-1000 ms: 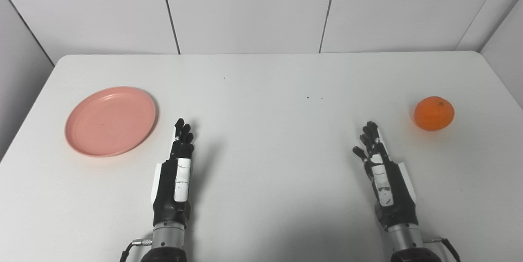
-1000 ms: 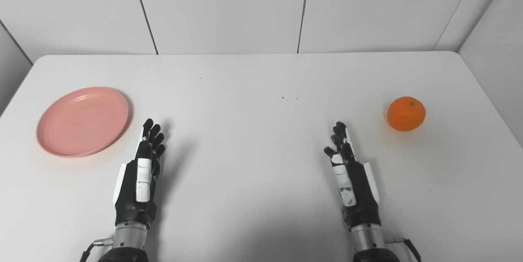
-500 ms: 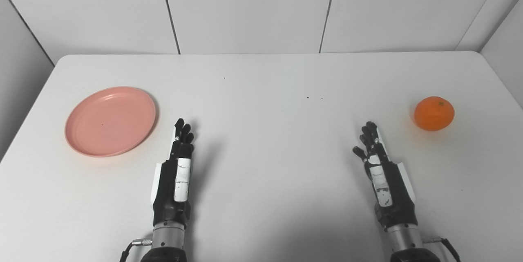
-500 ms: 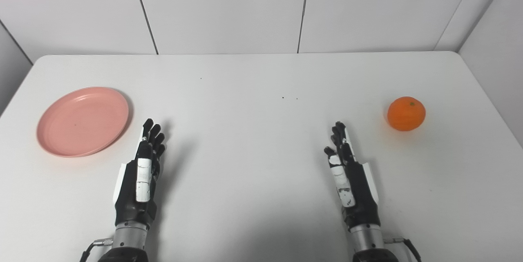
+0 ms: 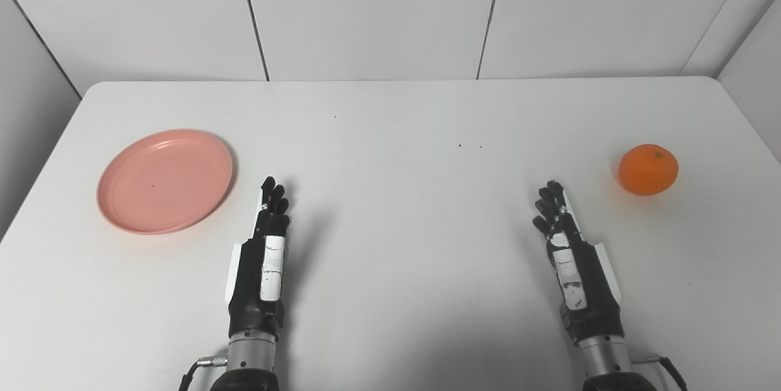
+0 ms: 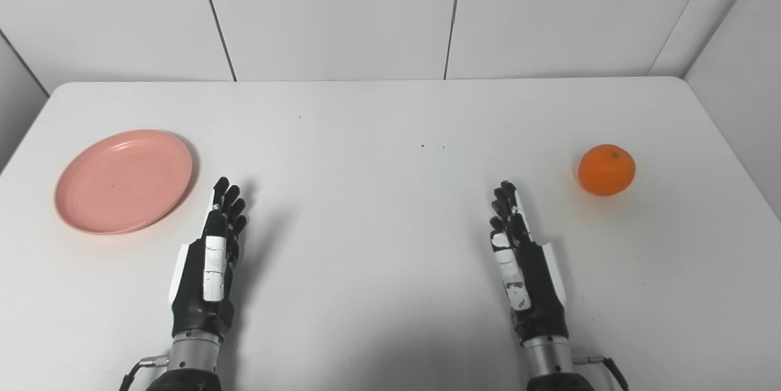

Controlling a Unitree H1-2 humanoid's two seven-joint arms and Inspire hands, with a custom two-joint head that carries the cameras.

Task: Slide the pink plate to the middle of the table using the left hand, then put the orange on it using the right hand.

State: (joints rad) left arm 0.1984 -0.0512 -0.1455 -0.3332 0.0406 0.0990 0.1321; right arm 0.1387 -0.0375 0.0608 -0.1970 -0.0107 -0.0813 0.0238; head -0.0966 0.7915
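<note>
Near the front edge of the table (image 5: 390, 104), two robot hands rest with their fingers pointing toward the back edge. On the left side is the left hand (image 5: 263, 257). It is black with white patches. Its fingers are stretched out straight and it holds nothing. It lies flat and low over the white table top, and a soft shadow falls just to its right. On the right side is the right hand (image 5: 573, 257). It looks the same, black with white patches. Its fingers are stretched out too, and it holds nothing. The two hands are well apart from each other, with bare white table between them. Going out from the left hand, the pink plate (image 5: 165, 180) sits near the left edge of the table. It is round and flat and has nothing on it. It is close to the left hand's fingertips but does not touch them. Going out from the right hand, the orange (image 5: 648, 169) sits near the right edge of the table. It is round and bright, with a tiny stem spot on top. It is near the right hand but not touching it. Plate and orange are far apart, on opposite sides. Behind the back edge stands a plain white wall (image 5: 366, 13) with thin dark lines.
</note>
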